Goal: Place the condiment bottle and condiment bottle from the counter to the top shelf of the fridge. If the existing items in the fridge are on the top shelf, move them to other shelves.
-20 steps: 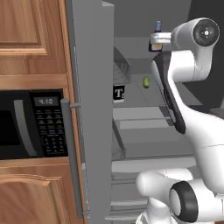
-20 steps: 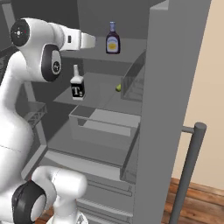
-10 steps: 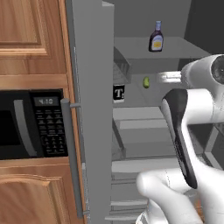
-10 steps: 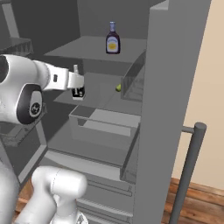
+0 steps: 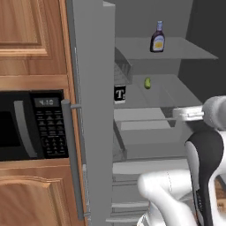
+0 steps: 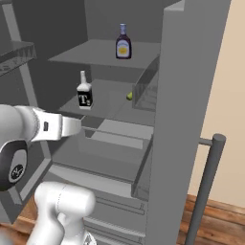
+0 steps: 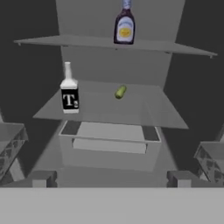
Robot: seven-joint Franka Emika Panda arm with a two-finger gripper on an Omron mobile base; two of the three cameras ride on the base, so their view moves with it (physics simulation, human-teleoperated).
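We see the fridge [image 6: 196, 95] standing open, its grey door edge upright in the foreground of both base views and its long bar handle [image 6: 206, 184] at the lower right of the right base view. To the left of the fridge, in the left base view, we see a black microwave [image 5: 31, 126] set into light wooden cabinets [image 5: 31, 39].

Inside, the top shelf [image 7: 65, 41] spans the full width of the interior. The shelf below it [image 7: 100, 111] is a second flat grey slab, and beneath that we see a translucent drawer [image 7: 109, 146] pulled partly forward. Wire door racks [image 5: 123, 66] sit at the sides.

The white arm [image 6: 28, 131] reaches toward the interior at about drawer height, well back from the shelves.

One condiment bottle [image 7: 124, 24] stands upright on the top shelf, right of centre in the hand view, dark with a yellowish label. We cannot locate a second condiment bottle from these views.

On the shelf below, a black container marked "T" [image 7: 69, 94], with a white neck, stands upright toward the left. A small olive-green fruit [image 7: 120, 92] lies on the same shelf, to its right and apart from it.

The gripper [image 7: 109, 179] is released: its two fingertips [image 7: 41, 178] stand wide apart at the bottom of the hand view, with nothing between them.
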